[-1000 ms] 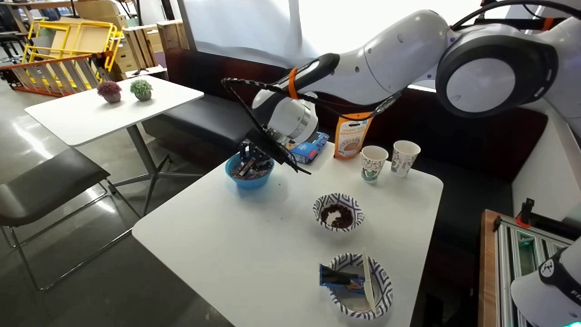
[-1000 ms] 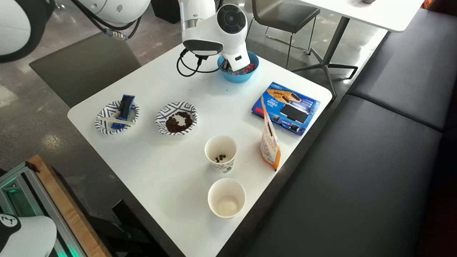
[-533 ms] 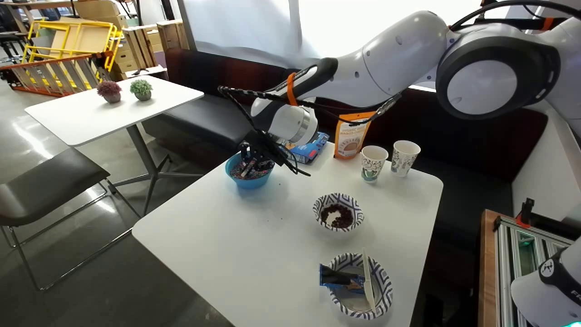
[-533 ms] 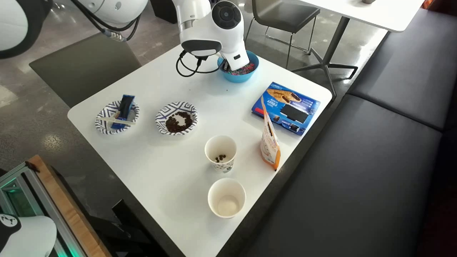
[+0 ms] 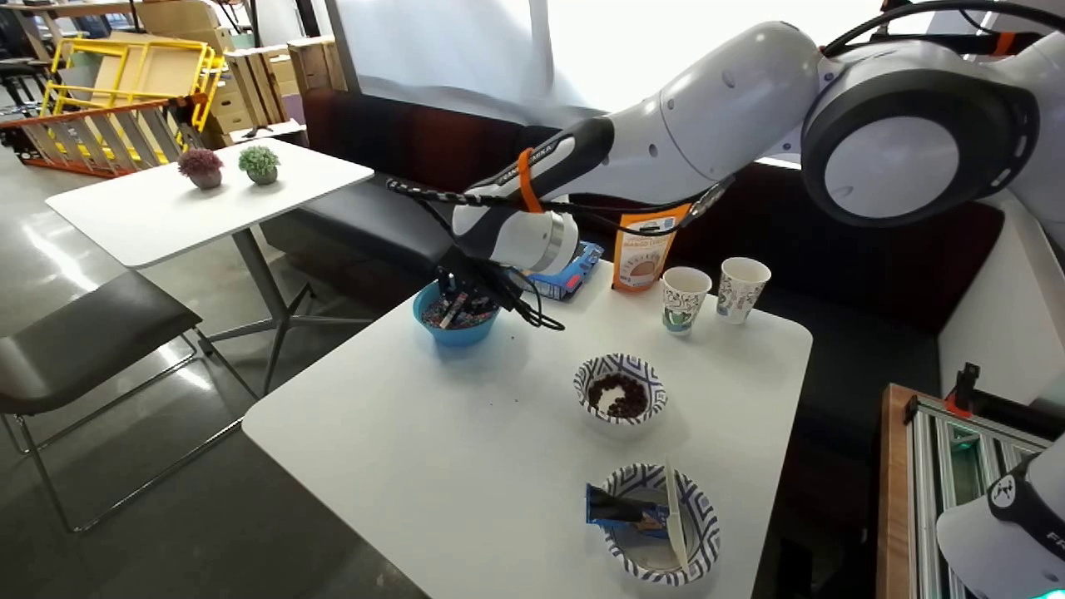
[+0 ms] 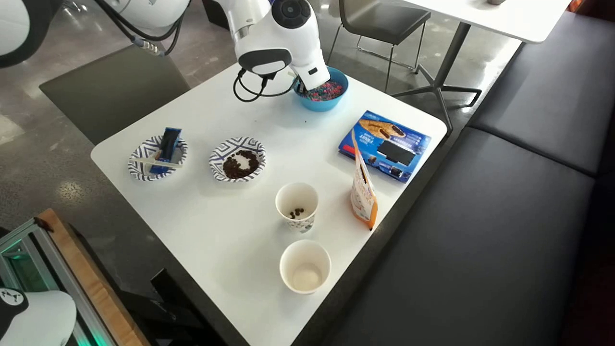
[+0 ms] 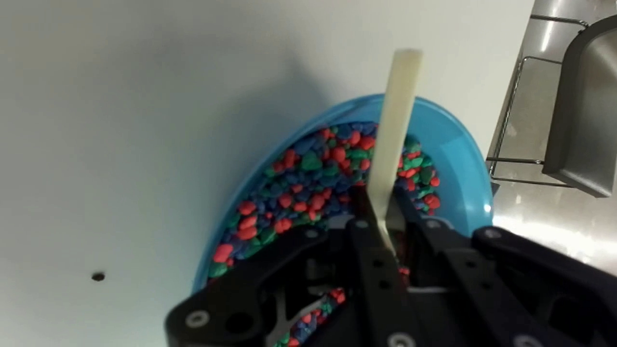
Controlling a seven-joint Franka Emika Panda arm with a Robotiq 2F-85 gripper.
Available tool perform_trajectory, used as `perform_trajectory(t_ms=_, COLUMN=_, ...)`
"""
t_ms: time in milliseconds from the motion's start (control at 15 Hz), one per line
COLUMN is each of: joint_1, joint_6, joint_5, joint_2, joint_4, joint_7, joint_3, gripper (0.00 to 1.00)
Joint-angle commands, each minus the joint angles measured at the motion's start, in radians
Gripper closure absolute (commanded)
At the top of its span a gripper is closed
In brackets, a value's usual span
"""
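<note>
Two printed white paper cups (image 5: pixel 685 306) (image 5: pixel 736 295), two white paper bowls with blue geometric lines (image 5: pixel 620 364) (image 5: pixel 707 522), one round blue plastic bowl (image 5: pixel 458 336), one blue cardboard box (image 6: pixel 386 145), one orange-and-white pouch (image 5: pixel 643 256), one blue-and-black packet (image 5: pixel 624 509) and two flat off-white sticks (image 7: pixel 394 125) (image 5: pixel 676 517).

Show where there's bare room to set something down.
Widest: the table between the blue bowl and two patterned bowls, dark specks aside. Another: between those bowls, the paper cups and the edge facing the wooden ledge. Crowded: around cups, orange pouch and blue box; the blue bowl, where fingers grip a pale stick.
</note>
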Motion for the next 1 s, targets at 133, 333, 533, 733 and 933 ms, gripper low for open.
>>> perform_trajectory(t_ms=133, joint_1=0.043, joint_6=0.061, joint_5=-0.104, joint_2=-0.065, joint_4=-0.099, joint_7=0.083, joint_3=-0.038, gripper=0.96)
perform_trajectory(t_ms=333, joint_1=0.049, joint_6=0.069, joint_5=-0.153, joint_2=-0.084, joint_4=-0.123, joint_7=0.109, joint_3=-0.046, gripper=0.96)
perform_trajectory(t_ms=533, joint_1=0.048, joint_6=0.061, joint_5=-0.199, joint_2=-0.099, joint_4=-0.141, joint_7=0.132, joint_3=-0.050, gripper=0.96)
perform_trajectory(t_ms=733, joint_1=0.049, joint_6=0.061, joint_5=-0.255, joint_2=-0.112, joint_4=-0.157, joint_7=0.158, joint_3=-0.057, gripper=0.96)
perform_trajectory(t_ms=933, joint_1=0.048, joint_6=0.063, joint_5=-0.316, joint_2=-0.120, joint_4=-0.169, joint_7=0.181, joint_3=-0.062, gripper=0.96)
